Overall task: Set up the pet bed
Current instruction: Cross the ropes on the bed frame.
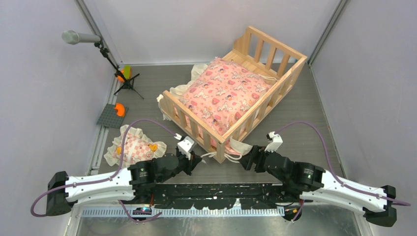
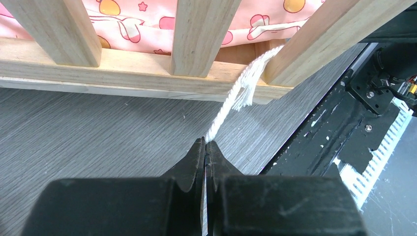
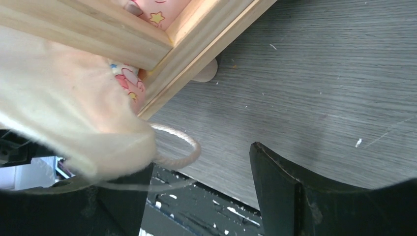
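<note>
The pet bed (image 1: 275,43) stands upright at the middle of the table (image 1: 314,123), set at a slant, its near corner just ahead of both arms; the pink printed cushion (image 1: 226,93) already lies inside it and covers the base, so the main part looks done. Two things seem left: the small frilled pillow (image 1: 134,150) lies on the table well to the left of the bed, not in it; and loose ties hang out at the bed's near corner. The left pincer (image 2: 205,143) is clamped on a white cord (image 2: 226,108) that comes out between the bed's slats, taut over the bottom rail; the right pincer (image 3: 196,172) stands wide open just beside the bed's near corner, holding nothing, with a fold of cream frill (image 3: 64,118) draped against one finger. I judge that the cords want tidying first, then the pillow.
</note>
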### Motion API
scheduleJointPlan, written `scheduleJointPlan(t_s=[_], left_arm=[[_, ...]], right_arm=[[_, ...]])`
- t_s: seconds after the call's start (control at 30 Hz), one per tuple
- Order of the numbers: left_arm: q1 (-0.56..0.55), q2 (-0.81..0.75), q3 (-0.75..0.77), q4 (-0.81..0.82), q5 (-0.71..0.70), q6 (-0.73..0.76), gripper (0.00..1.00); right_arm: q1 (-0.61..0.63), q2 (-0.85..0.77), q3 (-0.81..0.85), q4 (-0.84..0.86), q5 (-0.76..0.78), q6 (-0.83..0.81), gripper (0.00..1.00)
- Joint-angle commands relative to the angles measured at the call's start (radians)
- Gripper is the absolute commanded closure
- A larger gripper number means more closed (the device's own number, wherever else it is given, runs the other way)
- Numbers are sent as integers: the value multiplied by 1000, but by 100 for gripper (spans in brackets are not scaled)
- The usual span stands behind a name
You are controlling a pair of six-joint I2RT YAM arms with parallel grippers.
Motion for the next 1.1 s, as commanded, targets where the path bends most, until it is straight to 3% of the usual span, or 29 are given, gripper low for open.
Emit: scheduleJointPlan(t_s=[0.0, 0.23, 0.37, 0.57, 0.63, 0.83, 1.07], left_arm=[[-3, -11, 36, 5, -14, 11, 100], [-4, -11, 32, 11, -13, 9, 100], [-4, -12, 30, 11, -12, 7, 100], [-4, -22, 23, 7, -9, 4, 100], [-3, -26, 23, 7, -12, 4, 100], [-3, -35, 27, -12, -15, 10, 100], [-3, -72, 23, -42, -32, 6, 100]], right_arm=[[2, 14, -60, 193, 94, 8, 26], [2, 88, -131, 239, 339, 140, 28], [2, 147, -107, 162, 501, 256, 28], [2, 160, -83, 132, 613, 293, 27], [2, 152, -57, 47, 652, 338, 27], [2, 187, 67, -405, 777, 682, 27], [2, 350, 194, -610, 787, 863, 24]])
